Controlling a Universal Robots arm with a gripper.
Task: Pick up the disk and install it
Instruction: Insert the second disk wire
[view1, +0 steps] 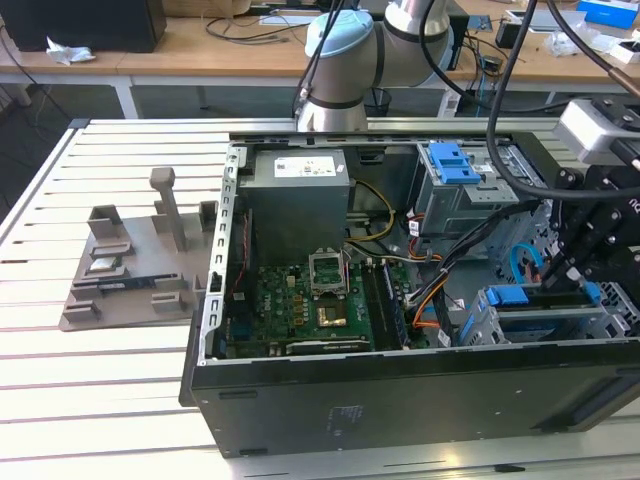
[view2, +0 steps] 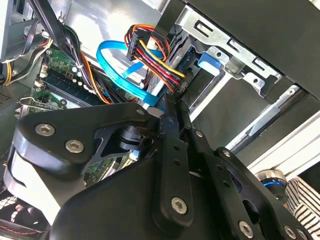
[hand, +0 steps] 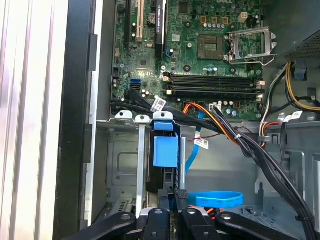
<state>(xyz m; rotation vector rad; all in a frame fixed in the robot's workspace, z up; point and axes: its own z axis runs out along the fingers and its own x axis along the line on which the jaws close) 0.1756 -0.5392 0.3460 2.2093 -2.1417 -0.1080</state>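
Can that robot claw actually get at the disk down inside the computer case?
Probably yes: it seems to be there already. In the first wrist view the gripper sits right at the end of the disk, which stands edge-up in its bay. Cables run beside it, not across it.

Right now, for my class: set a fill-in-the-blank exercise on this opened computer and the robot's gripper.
1. The motherboard inside the computer case is coloured ____.
2. The gripper reaches into the case at the exterior view's ____ end.
3. The looped flat cable lying close to the gripper is ____.
Missing words: green; right; blue.
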